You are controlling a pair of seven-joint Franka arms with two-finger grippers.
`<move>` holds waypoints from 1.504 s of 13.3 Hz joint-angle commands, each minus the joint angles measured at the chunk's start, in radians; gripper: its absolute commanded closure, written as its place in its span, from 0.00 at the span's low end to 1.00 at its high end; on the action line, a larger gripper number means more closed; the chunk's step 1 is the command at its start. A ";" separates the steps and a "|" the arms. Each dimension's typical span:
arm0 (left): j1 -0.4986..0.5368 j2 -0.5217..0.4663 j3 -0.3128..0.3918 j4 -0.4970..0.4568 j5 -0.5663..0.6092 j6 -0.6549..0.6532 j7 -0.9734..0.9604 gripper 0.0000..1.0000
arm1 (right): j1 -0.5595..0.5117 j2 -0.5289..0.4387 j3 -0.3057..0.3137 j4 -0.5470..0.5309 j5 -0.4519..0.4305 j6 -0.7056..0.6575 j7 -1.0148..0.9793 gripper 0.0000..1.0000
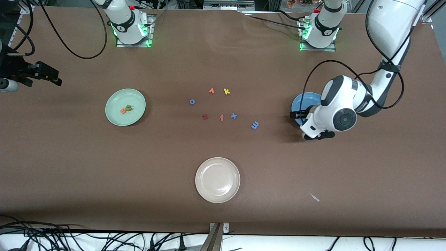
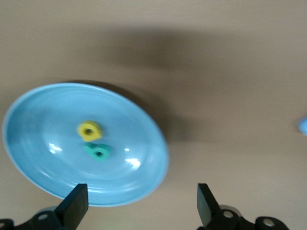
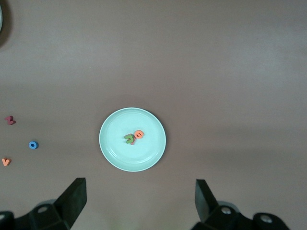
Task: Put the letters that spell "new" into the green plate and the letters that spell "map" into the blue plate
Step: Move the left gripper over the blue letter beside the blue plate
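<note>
From the front we see loose foam letters mid-bench: a blue m (image 1: 255, 125) among a red z (image 1: 205, 116), orange f (image 1: 221, 118) and cream-white plate (image 1: 217, 180).

The left wrist shows the left pincer (image 2: 139, 203) wide over the round blue plate (image 2: 43, 167) (yellow a (image 2: 89, 130), teal p (image 2: 97, 151) inside).

The right wrist shows the right pincer (image 3: 139, 199) wide, high above the mint-green plate (image 3: 115, 153) holding green w (image 3: 129, 139) and orange e (image 3: 139, 134).

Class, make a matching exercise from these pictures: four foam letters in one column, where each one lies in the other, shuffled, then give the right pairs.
1. yellow a
2. orange e
3. blue m
4. yellow y

A. in the green plate
B. on the table, beside the salmon letter
C. in the blue plate
D. on the table, nearest the blue plate

Pairs: 1-C, 2-A, 3-D, 4-B
</note>
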State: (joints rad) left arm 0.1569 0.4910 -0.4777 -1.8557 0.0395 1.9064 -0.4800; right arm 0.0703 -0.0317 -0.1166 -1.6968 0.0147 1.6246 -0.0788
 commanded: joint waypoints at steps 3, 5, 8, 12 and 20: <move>-0.108 0.030 -0.010 0.021 -0.035 0.178 -0.157 0.00 | -0.006 0.006 -0.006 0.023 0.014 -0.019 -0.004 0.00; -0.143 0.050 -0.007 0.021 -0.024 0.223 -0.157 0.00 | -0.003 0.006 0.002 0.025 0.013 -0.017 0.004 0.00; -0.161 0.083 -0.007 0.023 -0.021 0.252 -0.155 0.01 | -0.003 0.006 0.002 0.023 0.014 -0.017 0.004 0.00; -0.198 0.123 -0.004 0.021 -0.021 0.315 -0.152 0.05 | -0.003 0.006 0.002 0.023 0.014 -0.019 0.004 0.00; -0.241 0.179 0.001 0.020 -0.023 0.428 -0.211 0.10 | -0.001 0.006 0.003 0.023 0.016 -0.019 0.001 0.00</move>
State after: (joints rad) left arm -0.0575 0.6605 -0.4849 -1.8472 0.0204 2.3086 -0.6454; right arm 0.0701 -0.0313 -0.1172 -1.6927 0.0160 1.6234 -0.0784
